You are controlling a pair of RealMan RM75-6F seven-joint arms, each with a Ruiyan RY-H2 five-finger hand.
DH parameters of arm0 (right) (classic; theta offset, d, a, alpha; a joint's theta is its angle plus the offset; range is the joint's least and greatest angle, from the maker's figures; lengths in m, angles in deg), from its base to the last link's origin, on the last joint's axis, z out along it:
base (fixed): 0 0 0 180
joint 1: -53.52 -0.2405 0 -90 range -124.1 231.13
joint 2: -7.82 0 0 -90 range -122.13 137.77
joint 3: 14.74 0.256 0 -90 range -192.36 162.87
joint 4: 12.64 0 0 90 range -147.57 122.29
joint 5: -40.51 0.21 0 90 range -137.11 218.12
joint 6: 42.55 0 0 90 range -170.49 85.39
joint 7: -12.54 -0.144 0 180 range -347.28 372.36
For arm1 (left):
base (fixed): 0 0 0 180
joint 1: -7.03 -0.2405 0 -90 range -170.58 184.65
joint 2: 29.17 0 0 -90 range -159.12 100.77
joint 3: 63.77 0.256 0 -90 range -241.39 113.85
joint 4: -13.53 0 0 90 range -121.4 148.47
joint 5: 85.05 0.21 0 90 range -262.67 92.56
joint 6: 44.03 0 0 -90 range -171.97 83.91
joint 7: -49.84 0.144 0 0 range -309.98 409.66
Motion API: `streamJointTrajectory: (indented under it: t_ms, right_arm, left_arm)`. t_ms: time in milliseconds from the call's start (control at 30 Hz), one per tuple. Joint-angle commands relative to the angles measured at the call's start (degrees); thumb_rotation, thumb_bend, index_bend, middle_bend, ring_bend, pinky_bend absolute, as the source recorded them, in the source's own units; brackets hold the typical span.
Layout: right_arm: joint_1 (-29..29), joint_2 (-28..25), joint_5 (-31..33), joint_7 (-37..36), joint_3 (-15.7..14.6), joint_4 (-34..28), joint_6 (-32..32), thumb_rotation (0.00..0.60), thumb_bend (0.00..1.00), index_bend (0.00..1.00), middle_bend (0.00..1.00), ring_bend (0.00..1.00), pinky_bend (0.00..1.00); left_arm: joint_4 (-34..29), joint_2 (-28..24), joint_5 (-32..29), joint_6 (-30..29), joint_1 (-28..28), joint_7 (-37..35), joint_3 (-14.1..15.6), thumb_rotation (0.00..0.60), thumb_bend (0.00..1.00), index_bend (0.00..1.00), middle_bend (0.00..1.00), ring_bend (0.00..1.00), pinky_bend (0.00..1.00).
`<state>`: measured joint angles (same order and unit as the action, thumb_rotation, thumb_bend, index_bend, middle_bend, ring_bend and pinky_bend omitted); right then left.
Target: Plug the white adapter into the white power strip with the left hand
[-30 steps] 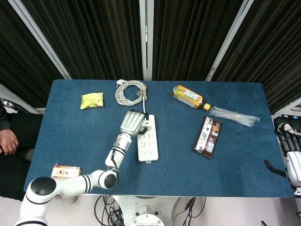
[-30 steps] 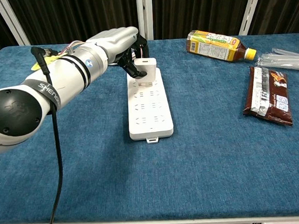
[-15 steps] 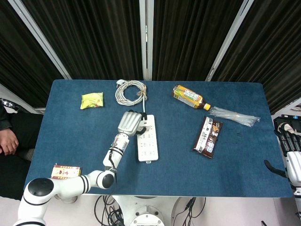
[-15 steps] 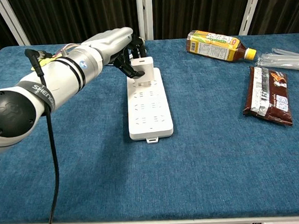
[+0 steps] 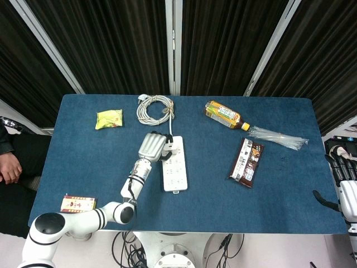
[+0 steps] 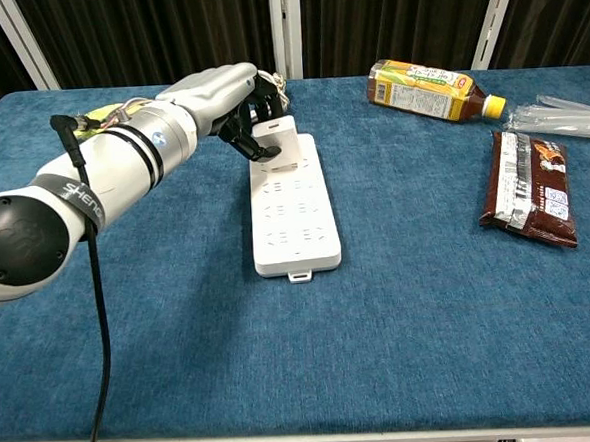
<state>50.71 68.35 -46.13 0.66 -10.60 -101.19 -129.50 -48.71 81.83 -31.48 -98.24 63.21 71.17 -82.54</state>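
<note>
A coiled white cable is lying on the blue table just beyond the far end of the white power strip, and a yellow snack packet is sitting well to its left. A drink bottle, a clear plastic sleeve and a dark chocolate wrapper are lying close together to the right, and a small box is resting near the front left edge. The left hand is reaching over the strip's far end, its fingers wrapping around the white adapter, which is leaning on the strip's far sockets (whether its prongs are seated I cannot tell). Since a second ago the adapter is tilting back instead of standing upright, and the left hand is sitting further left. The right hand is hanging off the table's right edge; its finger state I cannot tell.
</note>
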Motion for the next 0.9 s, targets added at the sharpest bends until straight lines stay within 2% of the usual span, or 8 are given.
streamJointTrajectory:
  t_ms: [33, 600, 667, 733, 833, 900]
  right_arm:
    - [0.1, 0.1, 0.1, 0.0, 0.0, 0.0, 0.0, 0.6, 0.14, 0.0, 0.03, 0.0, 0.0]
    - [0.1, 0.2, 0.2, -0.5, 0.1, 0.5, 0.1, 0.6, 0.14, 0.0, 0.03, 0.0, 0.0]
    - [0.1, 0.2, 0.1, -0.5, 0.1, 0.5, 0.1, 0.6, 0.14, 0.0, 0.03, 0.0, 0.0]
    - [0.1, 0.2, 0.0, -0.6, 0.1, 0.5, 0.0, 0.6, 0.14, 0.0, 0.03, 0.0, 0.0]
    - [0.3, 0.2, 0.0, -0.7, 0.0, 0.6, -0.2, 0.6, 0.14, 0.0, 0.03, 0.0, 0.0]
    - [0.3, 0.3, -0.1, -1.0, 0.0, 0.7, -0.3, 0.6, 0.14, 0.0, 0.03, 0.0, 0.0]
  left_arm:
    - [0.6, 0.4, -0.1, 0.4, 0.5, 0.9, -0.1, 0.6, 0.48, 0.62, 0.64, 0.46, 0.33]
    - [1.1, 0.5, -2.0, 1.7, 0.3, 3.8, -0.2, 0.6, 0.48, 0.62, 0.63, 0.45, 0.32]
    - [0.4, 0.1, -2.2, 2.1, 0.2, 3.9, -0.1, 0.6, 0.48, 0.57, 0.59, 0.42, 0.32]
    - [-0.8, -0.6, -2.6, 2.8, 0.2, 4.4, 0.0, 0.6, 0.48, 0.48, 0.5, 0.37, 0.32]
    - [-2.6, -1.5, -3.1, 3.0, 0.1, 5.2, 0.1, 0.6, 0.46, 0.28, 0.33, 0.24, 0.3]
    - [-3.5, -1.8, -3.0, 2.6, 0.2, 5.6, 0.0, 0.6, 0.44, 0.22, 0.27, 0.19, 0.29]
